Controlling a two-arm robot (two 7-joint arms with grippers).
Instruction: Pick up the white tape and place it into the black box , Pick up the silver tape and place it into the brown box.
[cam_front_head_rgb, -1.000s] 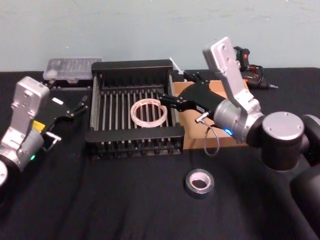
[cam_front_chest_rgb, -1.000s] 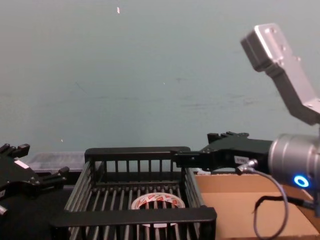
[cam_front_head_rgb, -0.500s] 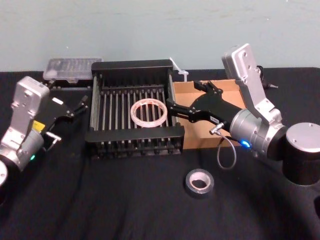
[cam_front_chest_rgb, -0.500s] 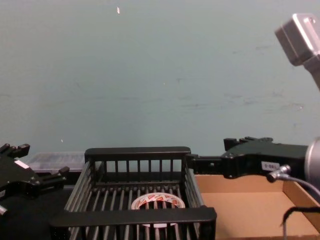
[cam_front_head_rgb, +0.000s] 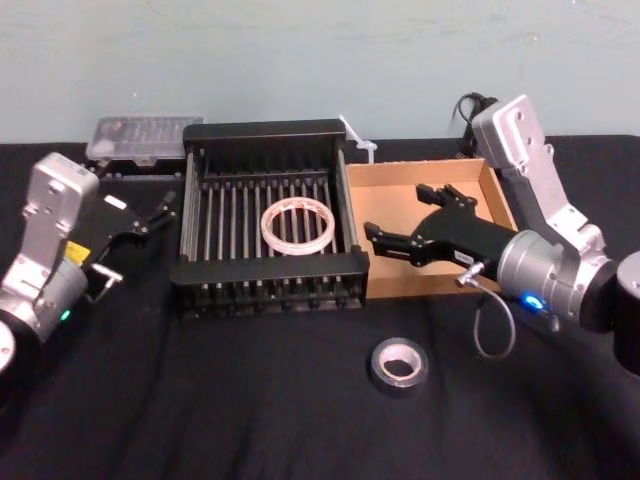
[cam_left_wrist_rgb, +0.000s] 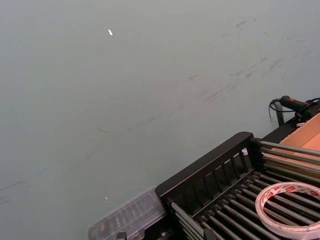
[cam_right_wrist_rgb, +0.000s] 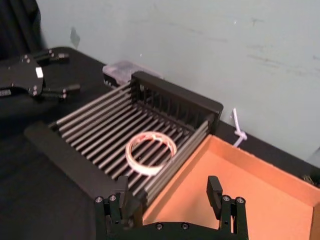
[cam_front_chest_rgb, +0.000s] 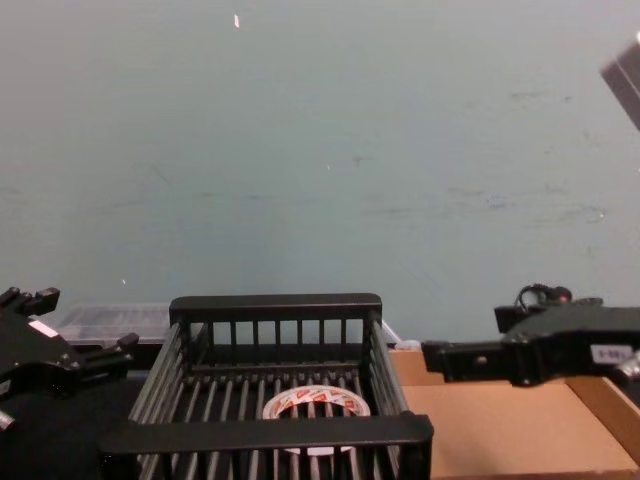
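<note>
The white tape lies flat on the bars of the black box. On the cloth in front of the boxes sits the silver tape. To the black box's right stands the brown box. Above its left part hovers my right gripper, open and holding nothing. My left gripper is parked left of the black box, open.
A clear plastic case stands behind the black box at the back left. A white zip tie lies between the boxes' far corners. A black tool with cable rests behind the brown box.
My right gripper has drawn back to the right, from the black box's right rim to over the brown box. The white tape stayed in the black box. The left arm held still.
</note>
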